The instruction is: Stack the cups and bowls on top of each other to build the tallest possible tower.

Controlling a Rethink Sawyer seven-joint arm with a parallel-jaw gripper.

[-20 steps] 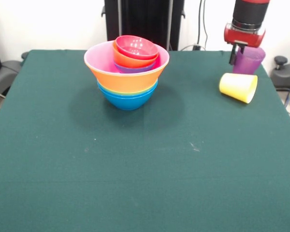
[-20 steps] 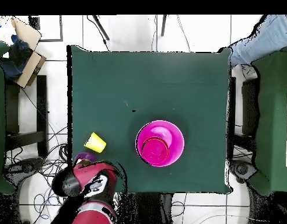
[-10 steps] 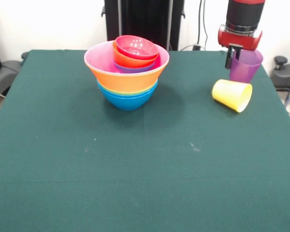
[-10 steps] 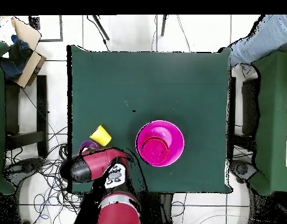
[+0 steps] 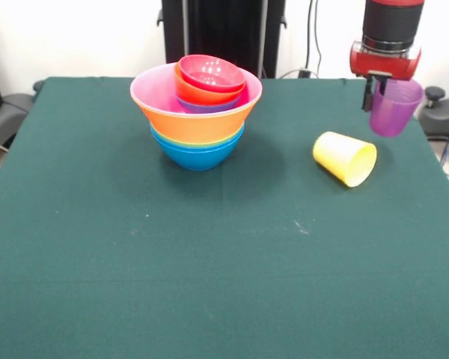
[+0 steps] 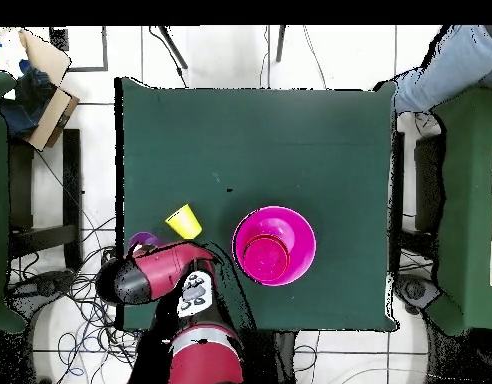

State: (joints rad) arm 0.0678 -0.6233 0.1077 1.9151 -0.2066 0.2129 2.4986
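Square desk covered with dark green cloth, standing on a white tiled floor crossed by black cables; a white wall and a black upright panel lie behind it in the front view. In the overhead view a cardboard box sits off one corner, and a person's blue-clad limb shows at the opposite upper corner.

Red and black robot arm rising at the desk's edge, its end effector closed on the rim of the translucent purple plastic tumbler. The tumbler hangs upright, mouth up, lifted clear of the cloth.

Tower of nested glossy plastic bowls, well apart from the end effector: blue bowl at the base, then a wide orange bowl with a pink one inside it, a purple rim, an orange-red bowl, and a small crimson bowl topmost.

Opaque yellow plastic tumbler lying on its side on the cloth, mouth toward the camera in the front view, near and below the held purple tumbler, between it and the tower.
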